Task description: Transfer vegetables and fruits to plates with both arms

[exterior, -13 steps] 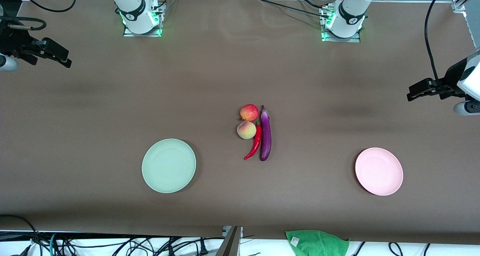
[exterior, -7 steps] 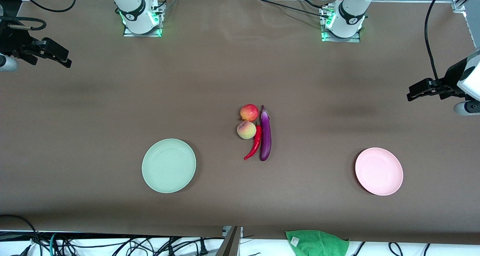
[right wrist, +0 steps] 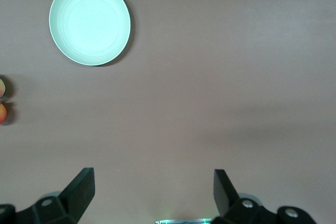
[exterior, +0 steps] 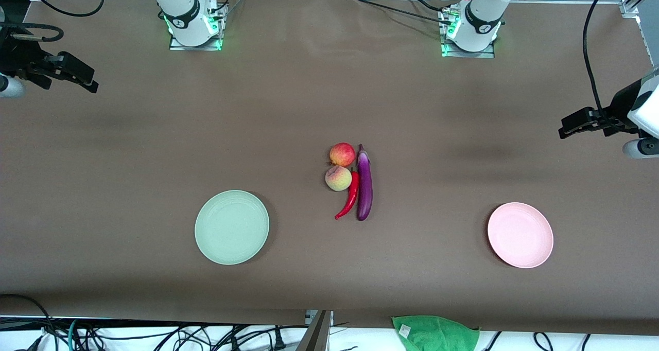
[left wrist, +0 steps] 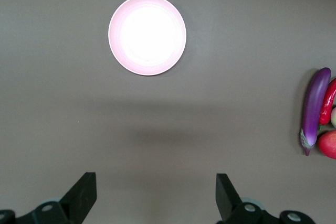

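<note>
Your left end effector [left wrist: 152,195] hangs in the air over bare worktop [exterior: 309,93] at the left arm's end, its two black fingers spread wide and holding nothing. Your right end effector [right wrist: 152,192] hangs the same way over the right arm's end, fingers wide apart and empty. Both arms wait clear of the produce.

From the left wrist view you look down on the pale pink plate [left wrist: 147,34], a round, smooth, shallow dish with a raised rim and nothing in it. It sits toward the left arm's end. The mint green plate [right wrist: 90,22] matches it in shape but is somewhat larger, shows faint concentric rings, and is also bare; it sits toward the right arm's end.

Between the plates, at mid-worktop, you have the four pieces bunched together. The eggplant [exterior: 364,184] is long, slim and glossy purple, lying lengthwise toward the front camera. The red chili pepper [exterior: 350,199] is shorter, curved and shiny, pressed against the eggplant's side. The pale yellow-pink peach [exterior: 338,178] is round and matte, touching the chili. The red-orange round fruit [exterior: 342,154] sits just beside the peach, farther from the camera.

A crumpled green cloth [exterior: 435,333] lies at the worktop's near edge. The worktop surface is plain matte brown.
</note>
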`<state>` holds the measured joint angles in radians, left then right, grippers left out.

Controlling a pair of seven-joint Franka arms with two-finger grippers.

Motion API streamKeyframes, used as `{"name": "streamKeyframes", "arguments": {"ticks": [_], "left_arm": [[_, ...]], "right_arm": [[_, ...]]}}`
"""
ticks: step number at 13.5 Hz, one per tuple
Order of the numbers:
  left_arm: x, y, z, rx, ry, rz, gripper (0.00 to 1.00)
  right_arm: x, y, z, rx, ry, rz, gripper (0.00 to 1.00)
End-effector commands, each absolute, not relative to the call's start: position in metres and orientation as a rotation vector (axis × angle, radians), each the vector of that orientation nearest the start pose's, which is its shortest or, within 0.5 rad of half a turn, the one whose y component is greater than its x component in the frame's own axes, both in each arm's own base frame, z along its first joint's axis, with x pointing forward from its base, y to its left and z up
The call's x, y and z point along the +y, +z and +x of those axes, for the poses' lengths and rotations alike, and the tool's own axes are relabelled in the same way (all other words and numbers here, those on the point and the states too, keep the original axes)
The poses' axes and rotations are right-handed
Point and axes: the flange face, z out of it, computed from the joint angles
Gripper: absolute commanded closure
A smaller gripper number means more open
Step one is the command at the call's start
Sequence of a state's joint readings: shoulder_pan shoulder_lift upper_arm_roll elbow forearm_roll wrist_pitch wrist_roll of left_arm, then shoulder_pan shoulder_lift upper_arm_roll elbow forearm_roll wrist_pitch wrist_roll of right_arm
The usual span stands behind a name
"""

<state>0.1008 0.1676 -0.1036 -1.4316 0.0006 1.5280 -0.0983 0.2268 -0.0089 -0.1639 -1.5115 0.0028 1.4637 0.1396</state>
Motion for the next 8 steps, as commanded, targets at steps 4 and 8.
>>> {"name": "streamKeyframes", "arguments": {"ticks": [4, 8], "left_arm": [[0.0062, 0.5951, 0.6047, -0.130, 0.097, -3.135, 0.00], [0.0051, 0.5951, 0.6047, -0.130, 0.097, -3.137, 0.00]], "right_arm": [[0.0335, 0.6530, 0.5399, 0.112, 0.056, -3.122, 0.00], [0.0330, 0.6526, 0.5394, 0.111, 0.063, -3.119, 0.00]]}}
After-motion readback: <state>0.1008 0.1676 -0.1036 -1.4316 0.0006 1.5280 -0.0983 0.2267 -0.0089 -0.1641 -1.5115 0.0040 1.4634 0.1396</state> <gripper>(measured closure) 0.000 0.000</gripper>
